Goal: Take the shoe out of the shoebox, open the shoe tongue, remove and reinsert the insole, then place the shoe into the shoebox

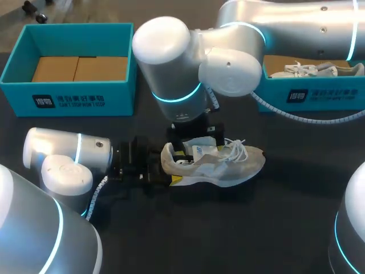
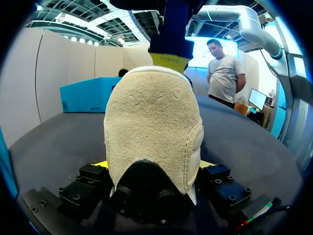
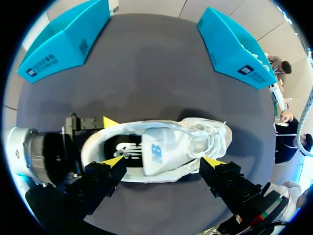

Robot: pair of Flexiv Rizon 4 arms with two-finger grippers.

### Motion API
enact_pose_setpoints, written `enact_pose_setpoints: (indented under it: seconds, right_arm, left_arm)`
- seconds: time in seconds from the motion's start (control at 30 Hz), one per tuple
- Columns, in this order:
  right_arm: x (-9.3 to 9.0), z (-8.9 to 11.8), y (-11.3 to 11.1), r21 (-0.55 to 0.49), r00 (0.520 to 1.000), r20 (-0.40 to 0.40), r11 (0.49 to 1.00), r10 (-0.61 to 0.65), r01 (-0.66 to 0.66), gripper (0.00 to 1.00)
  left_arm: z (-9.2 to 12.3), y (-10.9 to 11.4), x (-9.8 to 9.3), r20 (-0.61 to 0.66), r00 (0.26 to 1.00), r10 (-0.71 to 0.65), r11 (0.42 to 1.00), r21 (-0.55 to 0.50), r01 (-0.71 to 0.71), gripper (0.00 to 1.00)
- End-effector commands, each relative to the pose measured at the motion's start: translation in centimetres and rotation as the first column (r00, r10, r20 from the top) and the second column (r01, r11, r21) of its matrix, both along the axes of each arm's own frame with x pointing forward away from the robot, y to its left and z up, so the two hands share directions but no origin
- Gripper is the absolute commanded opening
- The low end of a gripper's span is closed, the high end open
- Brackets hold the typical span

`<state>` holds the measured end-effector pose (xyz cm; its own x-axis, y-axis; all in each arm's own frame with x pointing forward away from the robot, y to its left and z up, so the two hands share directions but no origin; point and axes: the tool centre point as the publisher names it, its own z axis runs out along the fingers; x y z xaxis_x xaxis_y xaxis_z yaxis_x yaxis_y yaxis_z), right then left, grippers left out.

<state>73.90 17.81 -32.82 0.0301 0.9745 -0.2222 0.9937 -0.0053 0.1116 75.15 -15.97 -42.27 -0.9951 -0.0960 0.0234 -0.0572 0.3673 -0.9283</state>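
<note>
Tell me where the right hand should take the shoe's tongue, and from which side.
Grip the tongue by its free edge, nearest the heel, coming down from above. The shoe stands on its sole, heel clamped by the left hand, so the opening faces up and that edge lies exposed under the open right hand.

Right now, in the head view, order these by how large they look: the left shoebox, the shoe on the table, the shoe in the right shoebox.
1. left shoebox
2. shoe on the table
3. shoe in the right shoebox: smaller-looking, but partly hidden and farther off, so this rank is unsure.
</note>
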Motion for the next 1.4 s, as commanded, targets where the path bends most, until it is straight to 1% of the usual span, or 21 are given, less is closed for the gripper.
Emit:
enact_pose_setpoints:
  seconds: [0.03, 0.17, 0.33, 0.5, 0.63, 0.8, 0.93, 1.13, 1.4]
  right_arm:
    - [0.4, -0.4, 0.1, -0.032, 1.0, -0.012, 0.999, 0.01, -0.011, 1.0]
    - [0.2, -1.1, -0.1, -0.059, 1.0, -0.015, 0.998, 0.016, -0.017, 1.0]
    - [-0.1, -1.9, 0.2, -0.061, 1.0, -0.018, 0.998, 0.024, -0.025, 1.0]
    - [-0.4, -2.9, 0.3, -0.071, 1.0, -0.028, 0.997, 0.005, -0.007, 1.0]
    - [-0.4, -3.6, 0.4, -0.091, 0.999, -0.038, 0.996, -0.011, 0.008, 1.0]
    - [0.0, -3.9, 0.3, -0.123, 0.999, -0.038, 0.992, -0.034, 0.029, 1.0]
    - [0.2, -3.6, -0.1, -0.149, 0.998, -0.036, 0.988, -0.053, 0.047, 1.0]
    - [0.2, -2.7, -0.7, -0.2, 0.996, -0.041, 0.978, -0.073, 0.064, 1.0]
    - [0.4, -2.0, -2.0, -0.236, 0.994, -0.037, 0.968, -0.1, 0.089, 1.0]
  left_arm:
    - [-0.1, 0.0, -0.1, -0.001, 1.0, -0.001, 1.0, 0.004, 0.001, 0.0]
    - [-0.1, 0.0, -0.1, -0.001, 1.0, -0.001, 1.0, 0.004, 0.001, 0.0]
    - [-0.1, 0.0, -0.1, -0.001, 1.0, -0.001, 1.0, 0.004, 0.001, 0.0]
    - [-0.1, 0.0, -0.1, -0.001, 1.0, -0.001, 1.0, 0.004, 0.001, 0.0]
    - [-0.1, 0.0, -0.1, -0.001, 1.0, -0.001, 1.0, 0.004, 0.001, 0.0]
    - [-0.1, 0.0, -0.1, -0.001, 1.0, -0.001, 1.0, 0.004, 0.001, 0.0]
    - [-0.1, 0.0, -0.1, -0.001, 1.0, -0.001, 1.0, 0.004, 0.001, 0.0]
    - [-0.1, 0.0, -0.1, -0.001, 1.0, -0.001, 1.0, 0.004, 0.001, 0.0]
    - [-0.1, 0.0, -0.1, -0.001, 1.0, -0.001, 1.0, 0.004, 0.001, 0.0]
